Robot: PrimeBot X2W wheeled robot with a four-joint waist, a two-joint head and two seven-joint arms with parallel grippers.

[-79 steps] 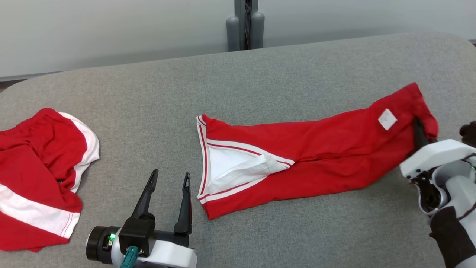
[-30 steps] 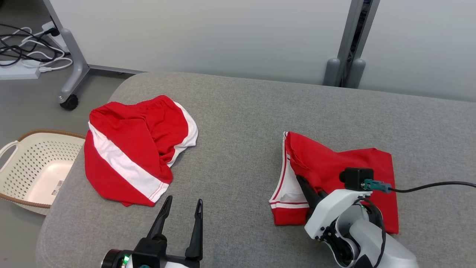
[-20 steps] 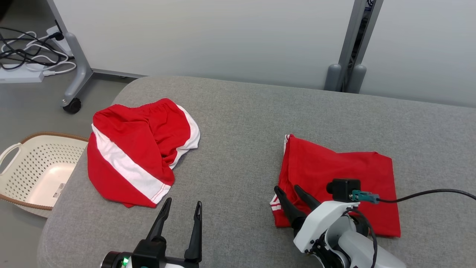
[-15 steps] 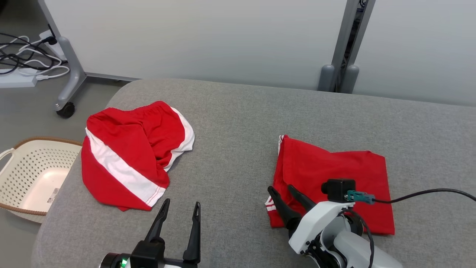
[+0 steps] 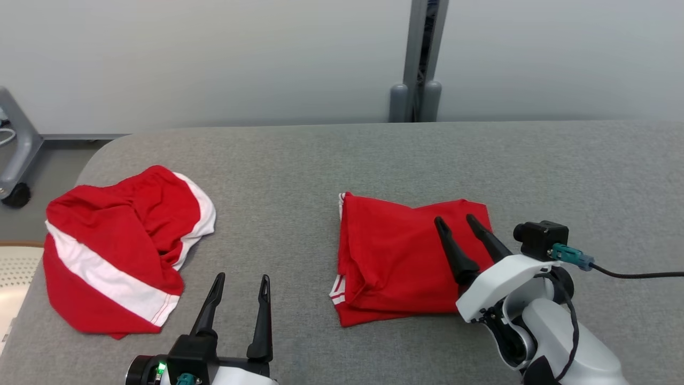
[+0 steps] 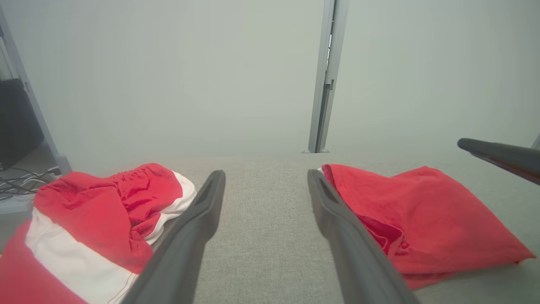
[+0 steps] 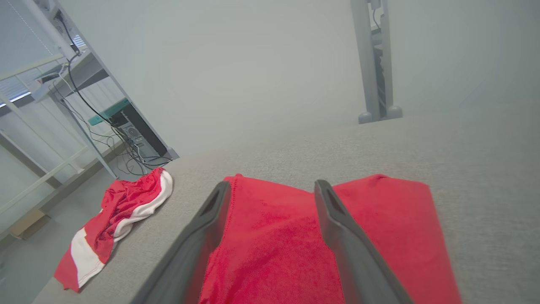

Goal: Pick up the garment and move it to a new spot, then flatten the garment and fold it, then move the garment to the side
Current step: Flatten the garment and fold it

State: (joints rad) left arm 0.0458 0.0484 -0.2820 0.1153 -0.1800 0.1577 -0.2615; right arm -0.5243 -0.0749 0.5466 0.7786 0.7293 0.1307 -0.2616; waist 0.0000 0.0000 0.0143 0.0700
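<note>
1. Table (image 5: 320, 155): grey, padded, carrying both garments.
2. Crumpled red-and-white garment (image 5: 117, 235): far left of the table, loose, untouched.
3. Folded garment (image 5: 395, 256): the task's piece, a red packet right of centre, slightly wider than deep, white trim at its left edge.
4. Basket (image 5: 16, 267): a pale sliver past the table's left end; contents cannot be told.
5. My right gripper (image 5: 454, 217): fingers spread wide, holding nothing, poised over the packet's right part, pointing away from me. It is the nearer arm, so I judge the sideways move falls to it.
6. My left gripper (image 5: 243, 276): spread, holding nothing, over bare table between the garments.
</note>
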